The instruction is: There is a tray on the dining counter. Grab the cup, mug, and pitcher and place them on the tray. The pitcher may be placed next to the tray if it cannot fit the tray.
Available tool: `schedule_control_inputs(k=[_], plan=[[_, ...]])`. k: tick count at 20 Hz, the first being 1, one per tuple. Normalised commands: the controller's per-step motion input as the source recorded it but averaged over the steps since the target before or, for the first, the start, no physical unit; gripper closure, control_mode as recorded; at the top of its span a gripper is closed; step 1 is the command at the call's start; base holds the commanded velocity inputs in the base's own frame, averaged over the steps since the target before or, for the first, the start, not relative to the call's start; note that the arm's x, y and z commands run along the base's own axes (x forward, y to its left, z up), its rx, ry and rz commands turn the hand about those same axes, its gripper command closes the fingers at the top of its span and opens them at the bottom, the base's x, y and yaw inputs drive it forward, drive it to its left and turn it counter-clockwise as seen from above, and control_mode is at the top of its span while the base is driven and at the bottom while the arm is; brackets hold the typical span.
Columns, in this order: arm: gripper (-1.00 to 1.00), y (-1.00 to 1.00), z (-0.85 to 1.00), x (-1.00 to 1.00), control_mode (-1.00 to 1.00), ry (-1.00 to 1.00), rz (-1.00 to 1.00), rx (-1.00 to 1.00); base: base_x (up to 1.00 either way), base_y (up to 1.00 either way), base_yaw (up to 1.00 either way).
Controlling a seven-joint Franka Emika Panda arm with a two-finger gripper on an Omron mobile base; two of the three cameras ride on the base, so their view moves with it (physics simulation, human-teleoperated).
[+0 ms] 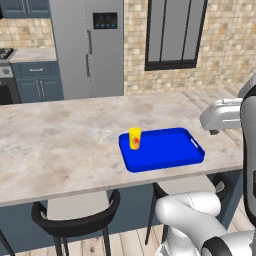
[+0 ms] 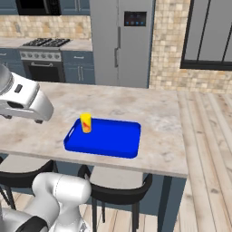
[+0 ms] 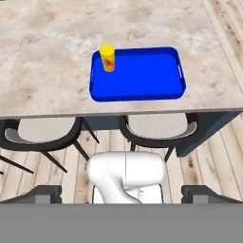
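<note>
The pale marbled surface (image 1: 60,140) is seen carrying the blue tray (image 1: 170,150) near its front edge. The yellow cup (image 1: 135,138) is stood upright inside the tray's left end. The gripper (image 3: 121,192) is held wide open, grasping nothing, well apart from the tray.

The desk (image 1: 60,140) lies bare to the left of the tray (image 1: 170,150) and behind it, open to approach from above. On the tray, only the cup (image 1: 135,138) stands upright at the left end; the rest of the blue floor is free. Two stools (image 3: 42,133) sit tucked under the desk's near edge.
</note>
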Motion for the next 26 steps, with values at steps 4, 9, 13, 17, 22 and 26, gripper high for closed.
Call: schedule_control_inputs(k=[4,9,13,17,22,26], plan=[[-1.0,0.0,0.0,0.0,1.0,0.0,0.0,0.0,-0.93,0.0,0.11],[-1.0,0.0,0.0,0.0,1.0,0.0,0.0,0.0,-1.0,0.07,0.25],[-1.0,0.0,0.0,0.0,1.0,0.0,0.0,0.0,-1.0,0.33,0.47],[-1.0,0.0,0.0,0.0,1.0,0.0,0.0,0.0,-0.76,0.5,0.81],[-1.0,0.0,0.0,0.0,1.0,0.0,0.0,0.0,-0.13,0.36,0.98],[-1.0,0.0,0.0,0.0,1.0,0.0,0.0,0.0,0.0,0.22,1.0]])
